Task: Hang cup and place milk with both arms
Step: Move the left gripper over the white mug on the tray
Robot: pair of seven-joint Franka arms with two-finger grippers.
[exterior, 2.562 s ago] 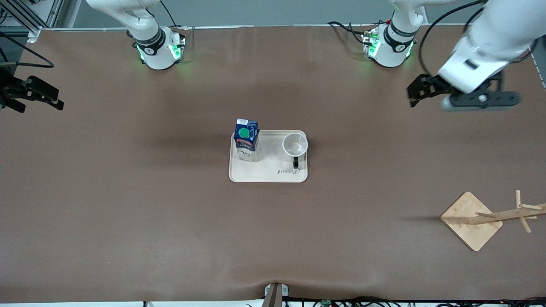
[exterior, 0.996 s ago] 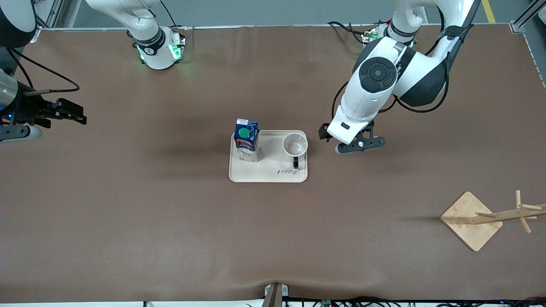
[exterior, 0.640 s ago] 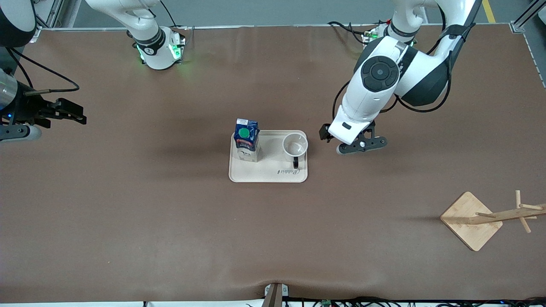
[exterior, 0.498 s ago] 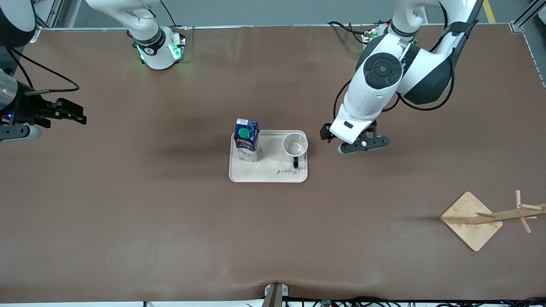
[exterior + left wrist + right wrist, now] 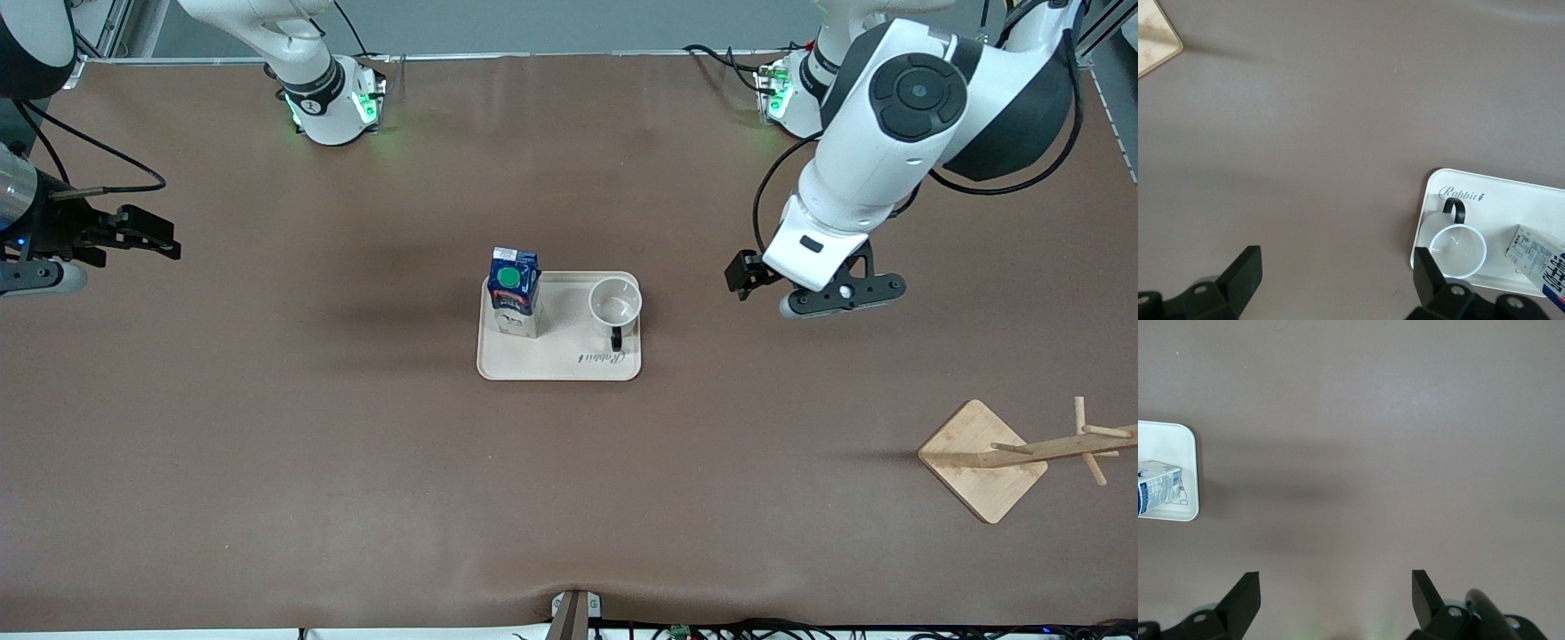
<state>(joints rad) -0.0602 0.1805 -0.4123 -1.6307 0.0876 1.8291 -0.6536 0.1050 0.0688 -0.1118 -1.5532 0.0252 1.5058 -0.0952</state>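
The left gripper [image 5: 745, 271] is held wide open and empty over bare table beside the tray [image 5: 558, 364] — likely lined up for the cup [image 5: 615, 303] — while the right gripper [image 5: 133, 233], open too, waits at its end.

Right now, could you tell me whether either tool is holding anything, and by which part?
Nothing is held. The left tool is open over bare table beside the tray; the right tool is open at its own end. The cup and milk stand on the tray.

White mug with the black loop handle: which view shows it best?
Left wrist view: the white mug with its black loop handle is seen whole on the cream tray. Front view shows it smaller. Right wrist view misses it.
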